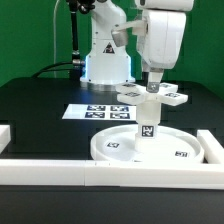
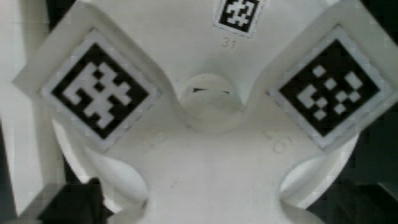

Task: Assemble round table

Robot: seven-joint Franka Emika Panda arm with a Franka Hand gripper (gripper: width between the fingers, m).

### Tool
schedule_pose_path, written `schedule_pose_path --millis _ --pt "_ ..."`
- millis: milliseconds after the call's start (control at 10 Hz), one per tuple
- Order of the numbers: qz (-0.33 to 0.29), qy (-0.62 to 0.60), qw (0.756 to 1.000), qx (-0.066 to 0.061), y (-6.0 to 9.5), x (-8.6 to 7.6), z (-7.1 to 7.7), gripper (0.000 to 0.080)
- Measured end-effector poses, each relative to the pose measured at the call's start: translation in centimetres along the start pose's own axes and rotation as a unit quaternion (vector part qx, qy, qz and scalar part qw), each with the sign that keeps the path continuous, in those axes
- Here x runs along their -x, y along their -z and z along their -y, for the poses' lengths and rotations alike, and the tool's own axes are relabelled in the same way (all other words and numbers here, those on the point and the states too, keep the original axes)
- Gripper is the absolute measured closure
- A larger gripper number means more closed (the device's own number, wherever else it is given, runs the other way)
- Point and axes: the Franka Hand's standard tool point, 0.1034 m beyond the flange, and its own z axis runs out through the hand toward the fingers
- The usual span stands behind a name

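The round table's large rimmed disc (image 1: 112,150) lies flat near the front of the exterior view. The short cylinder leg (image 1: 148,124) stands upright on its middle. The small cross-shaped base (image 1: 150,95) sits level on top of the leg, its tagged lobes spreading out. My gripper (image 1: 153,86) reaches straight down onto the base and stands open, a finger on either side of its middle. In the wrist view the base (image 2: 210,130) fills the picture with two big tags, and my gripper (image 2: 214,205) straddles it. Whether the fingers (image 2: 121,188) touch it I cannot tell.
The marker board (image 1: 92,112) lies behind the disc. Long white border rails run along the front (image 1: 90,172), at the exterior view's left (image 1: 5,135) and at its right (image 1: 212,146). The arm's own pedestal (image 1: 105,62) stands at the back.
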Motion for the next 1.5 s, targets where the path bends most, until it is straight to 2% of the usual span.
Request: schedule_pose_path --millis 800,1000,1100,1500 --pt "0.005 -0.002 1.0 -0.013 -1.3 -0.5 0.3 0.0151" --pt "0.005 -0.002 1.0 -0.012 -1.3 -0.4 0.2 0.0162" --pt "0.005 -0.002 1.0 -0.011 -1.3 -0.3 0.2 0.0345" --pt "0.006 -0.026 1.0 -0.011 -1.3 -0.2 0.2 0.0357"
